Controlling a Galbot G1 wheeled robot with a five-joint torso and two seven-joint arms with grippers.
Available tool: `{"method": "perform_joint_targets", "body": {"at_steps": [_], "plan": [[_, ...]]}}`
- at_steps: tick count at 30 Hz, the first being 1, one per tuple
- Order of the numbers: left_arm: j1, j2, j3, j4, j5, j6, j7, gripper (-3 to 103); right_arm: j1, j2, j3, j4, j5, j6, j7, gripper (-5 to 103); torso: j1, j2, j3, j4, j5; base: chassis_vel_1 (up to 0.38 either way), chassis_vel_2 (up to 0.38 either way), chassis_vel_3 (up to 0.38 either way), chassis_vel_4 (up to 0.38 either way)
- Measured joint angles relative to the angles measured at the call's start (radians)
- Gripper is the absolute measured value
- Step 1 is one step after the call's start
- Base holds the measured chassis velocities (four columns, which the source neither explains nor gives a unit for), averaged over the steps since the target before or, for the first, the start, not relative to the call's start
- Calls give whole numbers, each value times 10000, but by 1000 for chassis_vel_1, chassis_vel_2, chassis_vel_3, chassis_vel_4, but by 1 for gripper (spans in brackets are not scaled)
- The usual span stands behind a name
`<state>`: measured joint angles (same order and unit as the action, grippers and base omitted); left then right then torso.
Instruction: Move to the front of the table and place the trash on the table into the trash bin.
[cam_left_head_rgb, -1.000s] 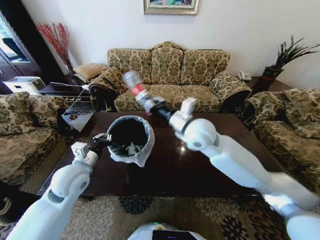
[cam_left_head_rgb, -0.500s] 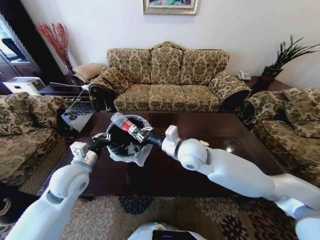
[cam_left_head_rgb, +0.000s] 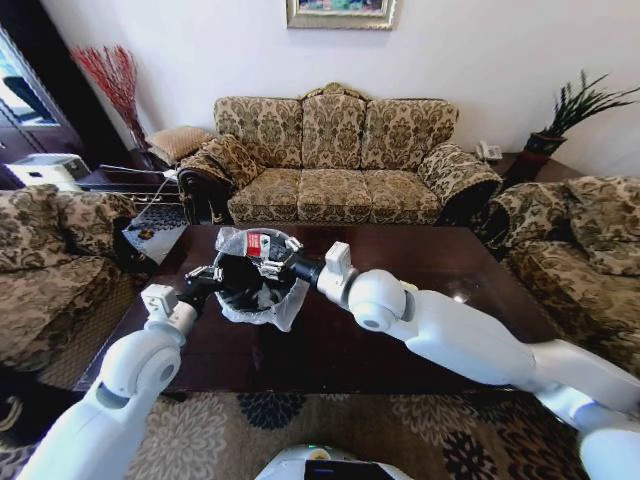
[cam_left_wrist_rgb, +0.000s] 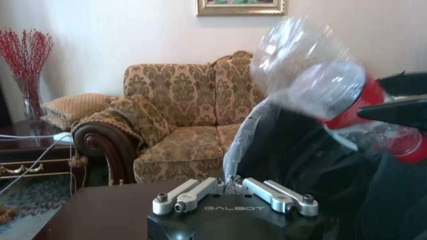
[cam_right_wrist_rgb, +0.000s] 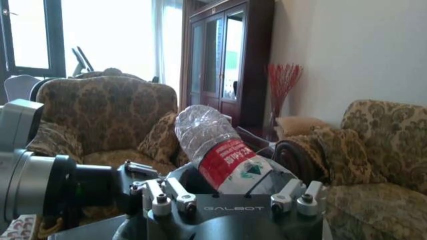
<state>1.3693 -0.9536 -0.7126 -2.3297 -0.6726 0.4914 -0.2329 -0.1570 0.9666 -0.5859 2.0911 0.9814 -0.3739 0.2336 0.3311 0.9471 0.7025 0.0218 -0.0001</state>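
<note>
1. The right gripper (cam_left_head_rgb: 272, 262) is releasing a clear plastic bottle (cam_left_head_rgb: 243, 243) with a red label over the mouth of the trash bin (cam_left_head_rgb: 262, 305).
2. The bin stands on the dark table (cam_left_head_rgb: 440, 262), toward its left side.
3. The left gripper (cam_left_head_rgb: 207, 279) is closed, pinching the bin's white bag (cam_left_wrist_rgb: 248, 137) at the rim.

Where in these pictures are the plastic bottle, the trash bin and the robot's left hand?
Plastic bottle (cam_right_wrist_rgb: 223, 161): right wrist view, on its red label.
Trash bin (cam_left_head_rgb: 283, 308): head view, on the white bag over its rim.
Left hand (cam_left_wrist_rgb: 235, 184): left wrist view, between its fingertips, pinching the bag's edge.
</note>
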Motion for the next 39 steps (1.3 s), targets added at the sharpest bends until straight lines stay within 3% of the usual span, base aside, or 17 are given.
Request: {"method": "perform_joint_targets", "body": {"at_steps": [3, 6, 16, 24, 31, 39], "plan": [[30, -19, 0, -34, 13, 8, 0, 2, -77, -9, 66, 87, 38, 5, 10, 94, 0, 0, 0, -1, 1, 0, 0, 0, 0], [41, -26, 0, -44, 16, 13, 0, 2, -198, 6, 79, 187, 122, 5, 68, 99, 0, 0, 0, 0, 1, 0, 0, 0, 0], [67, -141, 4, -116, 25, 60, -5, 2, -578, 353, -364, 163, 255, 154, 261, 100, 0, 0, 0, 0, 0, 0, 0, 0, 0], [67, -211, 3, -131, 47, 83, -9, 2, -838, 447, -49, 46, 597, 490, 308, 100, 0, 0, 0, 0, 1, 0, 0, 0, 0], [48, -214, 9, -125, 65, 99, -10, 2, -997, -4, 437, 493, 1589, 436, 5, 100, 0, 0, 0, -2, 2, 0, 0, 0, 0], [59, -277, 2, -125, 80, 110, -4, 2, -1028, -101, 679, 366, 2414, 201, 180, 100, 0, 0, 0, 0, 1, 0, 0, 0, 0]]}}
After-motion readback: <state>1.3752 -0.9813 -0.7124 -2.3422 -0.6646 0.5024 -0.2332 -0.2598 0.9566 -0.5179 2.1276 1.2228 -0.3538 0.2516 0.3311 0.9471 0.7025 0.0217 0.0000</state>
